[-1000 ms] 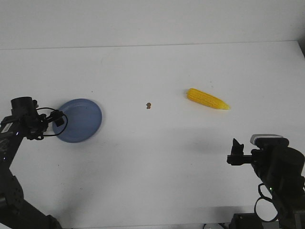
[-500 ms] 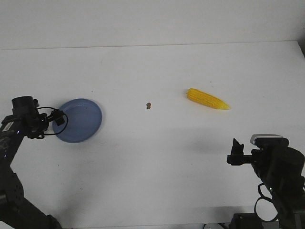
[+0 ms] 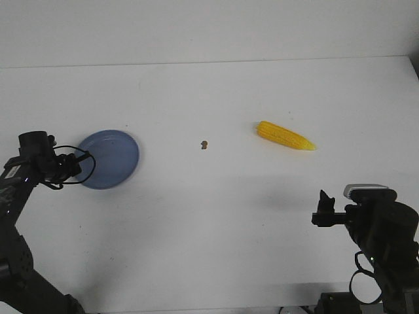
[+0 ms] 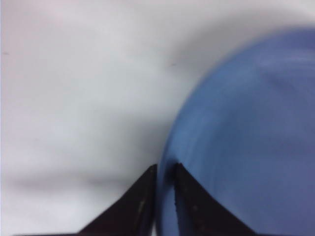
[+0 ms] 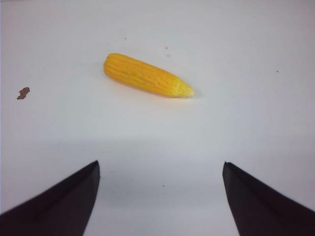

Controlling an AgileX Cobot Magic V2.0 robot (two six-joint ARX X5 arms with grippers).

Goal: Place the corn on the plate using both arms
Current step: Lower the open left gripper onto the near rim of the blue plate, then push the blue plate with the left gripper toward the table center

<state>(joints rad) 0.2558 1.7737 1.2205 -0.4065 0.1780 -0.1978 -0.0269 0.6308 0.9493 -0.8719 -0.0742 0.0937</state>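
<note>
The yellow corn (image 3: 285,135) lies on the white table at the right, its pointed end toward the right. In the right wrist view the corn (image 5: 147,76) is well beyond my open right gripper (image 5: 160,164), which holds nothing. That right gripper (image 3: 324,209) hovers near the table's front right. The blue plate (image 3: 111,157) is at the left. My left gripper (image 3: 77,165) is at its left rim. Up close, the left gripper (image 4: 166,166) is shut on the rim of the plate (image 4: 246,137), one finger on each side.
A small brown speck (image 3: 204,144) sits on the table between plate and corn, and shows as a speck (image 5: 23,92) in the right wrist view. The table's far edge meets a white wall.
The plate has shifted slightly upward in the front view, held at its rim by the left gripper. The right arm and the corn have not moved.
</note>
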